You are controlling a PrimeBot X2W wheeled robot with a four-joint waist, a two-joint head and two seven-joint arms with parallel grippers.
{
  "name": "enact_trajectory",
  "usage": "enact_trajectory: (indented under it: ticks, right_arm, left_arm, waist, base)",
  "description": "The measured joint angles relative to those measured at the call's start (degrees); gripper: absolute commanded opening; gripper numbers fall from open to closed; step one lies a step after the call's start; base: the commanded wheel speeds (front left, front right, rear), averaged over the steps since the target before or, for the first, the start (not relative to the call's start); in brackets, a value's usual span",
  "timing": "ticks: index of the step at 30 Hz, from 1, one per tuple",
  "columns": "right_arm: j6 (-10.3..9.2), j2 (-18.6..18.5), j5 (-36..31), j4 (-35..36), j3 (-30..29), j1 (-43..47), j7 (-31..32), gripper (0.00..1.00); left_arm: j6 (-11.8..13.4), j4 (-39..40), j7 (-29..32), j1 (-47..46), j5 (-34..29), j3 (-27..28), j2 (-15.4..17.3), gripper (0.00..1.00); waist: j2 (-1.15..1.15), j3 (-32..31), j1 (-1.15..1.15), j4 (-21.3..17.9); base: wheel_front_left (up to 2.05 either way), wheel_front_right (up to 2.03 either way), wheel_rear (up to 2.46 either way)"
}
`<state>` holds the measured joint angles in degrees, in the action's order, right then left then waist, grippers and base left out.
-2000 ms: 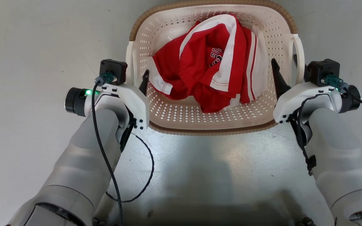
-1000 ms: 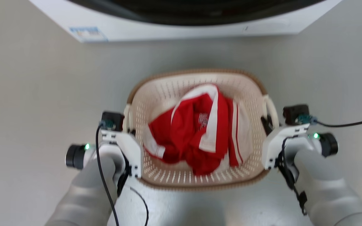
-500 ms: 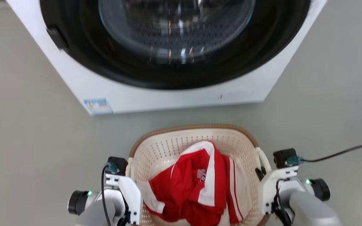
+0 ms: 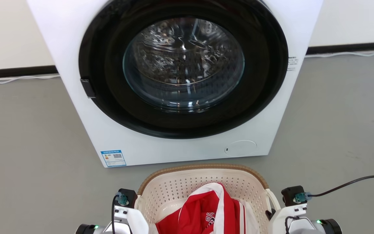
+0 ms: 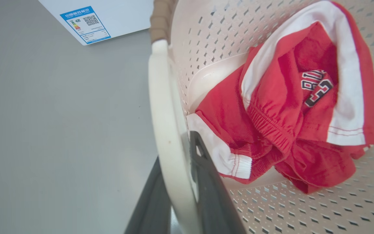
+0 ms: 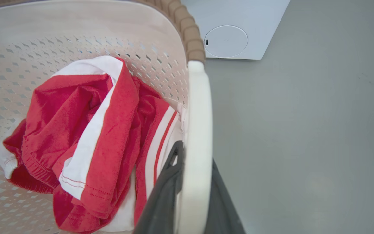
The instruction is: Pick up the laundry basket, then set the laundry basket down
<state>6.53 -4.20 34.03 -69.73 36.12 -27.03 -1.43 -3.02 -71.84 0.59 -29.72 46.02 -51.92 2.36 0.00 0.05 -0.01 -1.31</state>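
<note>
- Laundry basket (image 4: 203,166), head view: a cream perforated tub with a brown woven-look rim, low in the middle of the picture, just in front of a white washing machine (image 4: 174,152) with a round dark door. Red and white clothes (image 4: 213,211) lie crumpled inside it. The pale ends of the left arm (image 4: 127,214) and right arm (image 4: 287,216) flank its two sides; the left fingers are hidden here, while a dark fingertip shows at the right handle. Grey floor (image 4: 28,146) spreads all around.
- Left wrist view: the left gripper (image 5: 175,152) is closed on the basket's white left handle (image 5: 164,107), with one dark finger outside the loop and one inside, next to the perforated wall. A blue label (image 5: 85,24) on the washing machine shows at the top.
- Right wrist view: the right gripper (image 6: 195,162) is clamped the same way on the white right handle (image 6: 200,123), a finger on each side. The clothes lie close beside the inner finger.
- Step in hand, as a judgement: the pick-up looks done or nearly so, with the laundry basket held by both handles. Its base is clear of the floor.
- Next move, as a judgement: setting it down calls for lowering both arms together and level, staying clear of the machine's front. The fingers should open only once the base rests on the floor.
</note>
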Motion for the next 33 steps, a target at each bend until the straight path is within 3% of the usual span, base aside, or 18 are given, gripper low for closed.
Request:
enact_trajectory:
  ticks: [12,33]
  right_arm:
    - [-0.04,-0.18,2.61,-0.09,2.88,-0.02,0.25,0.0]
    - [-0.05,-0.23,7.56,-0.19,6.71,-0.02,3.52,0.0]
  left_arm:
    - [0.57,1.25,1.44,0.21,1.64,-2.04,0.67,0.0]
    - [0.22,0.65,5.03,0.23,4.0,-4.79,0.73,0.0]
  waist:
    - [0.0,-0.97,0.0,1.92]
    - [0.0,-1.66,0.0,1.3]
  base:
    - [0.0,0.0,0.0]
    - [0.0,0.0,0.0]
